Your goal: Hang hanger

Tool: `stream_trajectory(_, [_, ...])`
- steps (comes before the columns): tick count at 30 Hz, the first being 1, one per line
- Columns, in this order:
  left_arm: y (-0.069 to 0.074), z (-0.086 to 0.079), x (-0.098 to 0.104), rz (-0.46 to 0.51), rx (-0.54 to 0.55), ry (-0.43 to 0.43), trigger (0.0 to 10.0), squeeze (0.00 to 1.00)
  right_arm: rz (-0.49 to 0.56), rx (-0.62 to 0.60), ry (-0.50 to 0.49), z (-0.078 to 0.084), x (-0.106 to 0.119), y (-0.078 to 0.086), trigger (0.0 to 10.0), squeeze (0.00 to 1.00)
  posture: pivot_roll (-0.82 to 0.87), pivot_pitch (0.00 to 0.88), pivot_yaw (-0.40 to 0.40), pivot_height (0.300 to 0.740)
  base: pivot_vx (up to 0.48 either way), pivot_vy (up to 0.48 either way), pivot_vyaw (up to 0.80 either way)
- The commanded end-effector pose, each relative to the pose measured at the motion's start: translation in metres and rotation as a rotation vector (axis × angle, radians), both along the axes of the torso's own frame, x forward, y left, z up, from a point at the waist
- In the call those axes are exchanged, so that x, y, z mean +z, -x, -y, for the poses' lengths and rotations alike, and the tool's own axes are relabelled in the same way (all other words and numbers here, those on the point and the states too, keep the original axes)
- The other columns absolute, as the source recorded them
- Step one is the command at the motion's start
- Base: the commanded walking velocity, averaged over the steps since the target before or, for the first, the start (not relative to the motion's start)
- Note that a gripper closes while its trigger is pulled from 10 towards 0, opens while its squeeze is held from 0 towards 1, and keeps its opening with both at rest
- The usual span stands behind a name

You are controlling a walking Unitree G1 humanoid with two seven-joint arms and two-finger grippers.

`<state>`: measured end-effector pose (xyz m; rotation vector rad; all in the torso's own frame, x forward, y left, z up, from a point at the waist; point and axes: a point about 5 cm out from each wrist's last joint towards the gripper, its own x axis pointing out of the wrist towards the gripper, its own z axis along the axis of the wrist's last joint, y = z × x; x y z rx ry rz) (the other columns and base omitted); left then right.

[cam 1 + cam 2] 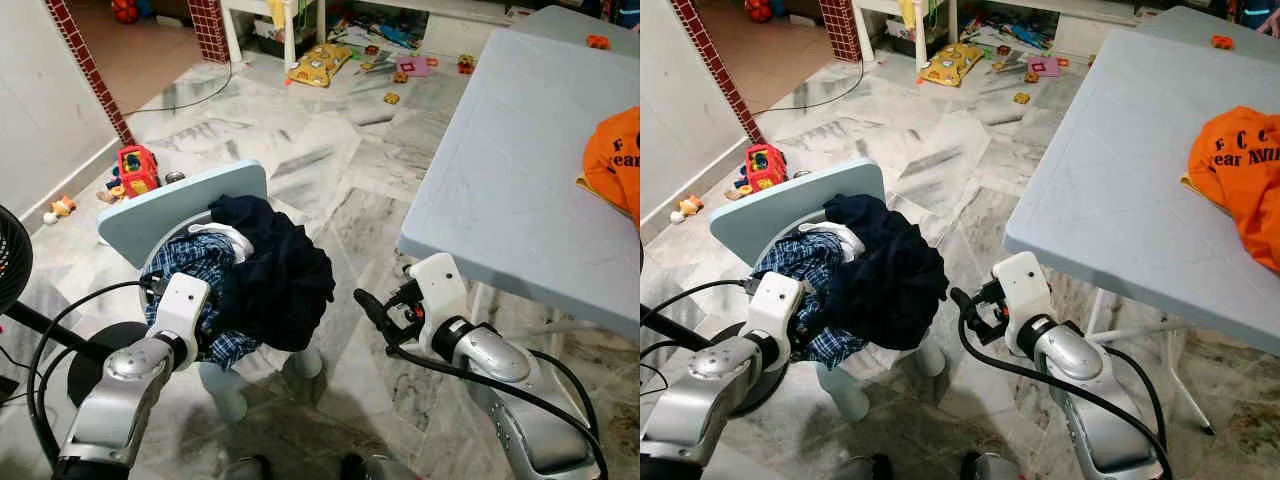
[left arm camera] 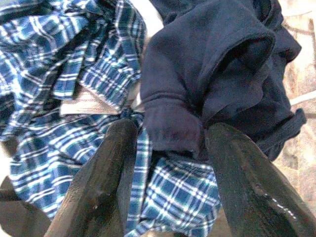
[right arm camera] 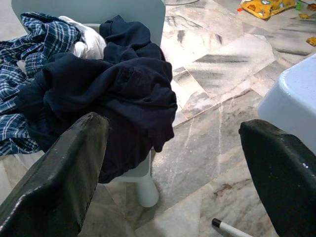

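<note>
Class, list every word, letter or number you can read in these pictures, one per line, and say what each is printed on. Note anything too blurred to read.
"F C" over "ear AVIA", cut off by folds: dark print on the orange shirt lying on the grey table.
Yellow cushion on the floor: printed pattern, too small to read.
Red toy truck by the wall: no legible marks.
</note>
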<state>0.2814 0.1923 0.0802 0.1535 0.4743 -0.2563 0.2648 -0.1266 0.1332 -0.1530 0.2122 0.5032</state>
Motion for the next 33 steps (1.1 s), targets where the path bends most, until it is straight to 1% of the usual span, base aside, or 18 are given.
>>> stream_trajectory(1, [0.001, -0.001, -0.007, -0.027, 0.025, 0.009, 10.0, 0.0, 0.009, 0.009, 0.002, -0.001, 0.002, 0.001, 10.0, 0.0, -0.11, 0.173, 0.013, 0.74, 0.0, 0.0, 0.0])
stream_trajectory(6, [-0.005, 0.004, -0.012, -0.044, 0.042, 0.036, 10.0, 0.0, 0.005, 0.012, 0.001, -0.003, 0.001, 0.004, 10.0, 0.0, -0.11, 0.178, 0.012, 0.74, 0.0, 0.0, 0.0])
stream_trajectory(9, [-0.008, 0.007, -0.015, -0.06, 0.049, 0.072, 10.0, 0.0, 0.004, 0.017, 0.002, -0.004, 0.001, 0.005, 10.0, 0.0, -0.12, 0.18, 0.011, 0.74, 0.0, 0.0, 0.0])
stream_trajectory(10, [-0.012, 0.007, -0.017, -0.059, 0.066, 0.083, 10.0, 0.0, 0.004, 0.017, 0.002, -0.004, 0.002, 0.005, 10.0, 0.0, -0.12, 0.181, 0.011, 0.74, 0.0, 0.0, 0.0])
stream_trajectory(13, [-0.016, 0.007, -0.017, -0.051, 0.08, 0.092, 10.0, 0.0, 0.005, 0.017, 0.004, -0.003, 0.002, 0.005, 10.0, 0.0, -0.13, 0.182, 0.012, 0.74, 0.0, 0.0, 0.0])
stream_trajectory(14, [-0.018, 0.007, -0.016, -0.045, 0.087, 0.102, 10.0, 0.0, 0.005, 0.016, 0.005, -0.003, 0.002, 0.005, 10.0, 0.0, -0.13, 0.183, 0.012, 0.74, 0.0, 0.0, 0.0])
stream_trajectory(15, [-0.021, 0.01, -0.015, -0.041, 0.093, 0.143, 10.0, 0.0, 0.005, 0.015, 0.006, -0.002, 0.002, 0.005, 10.0, 0.0, -0.13, 0.185, 0.013, 0.74, 0.0, 0.0, 0.0])
stream_trajectory(16, [-0.022, 0.012, -0.016, -0.042, 0.098, 0.156, 10.0, 1.0, 0.006, 0.015, 0.007, -0.002, 0.003, 0.006, 10.0, 0.0, -0.13, 0.186, 0.013, 0.74, 0.0, 0.0, 0.0])
stream_trajectory(22, [-0.025, 0.024, -0.019, -0.059, 0.096, 0.194, 10.0, 1.0, 0.003, 0.014, 0.011, -0.002, 0.003, 0.009, 10.0, 0.0, -0.14, 0.195, 0.015, 0.74, 0.0, 0.0, 0.0])
stream_trajectory(23, [-0.025, 0.024, -0.019, -0.059, 0.096, 0.194, 10.0, 1.0, 0.003, 0.014, 0.011, -0.002, 0.003, 0.009, 10.0, 0.0, -0.14, 0.195, 0.015, 0.74, 0.0, 0.0, 0.0])
stream_trajectory(30, [-0.023, 0.027, -0.024, -0.092, 0.092, 0.173, 10.0, 1.0, 0.0, 0.016, 0.015, -0.002, 0.003, 0.009, 10.0, 0.0, -0.14, 0.201, 0.017, 0.74, 0.0, 0.0, 0.0])
stream_trajectory(33, [-0.022, 0.024, -0.028, -0.112, 0.106, 0.15, 10.0, 1.0, 0.0, 0.013, 0.015, -0.001, 0.003, 0.009, 10.0, 0.0, -0.14, 0.202, 0.019, 0.74, 0.0, 0.0, 0.0])
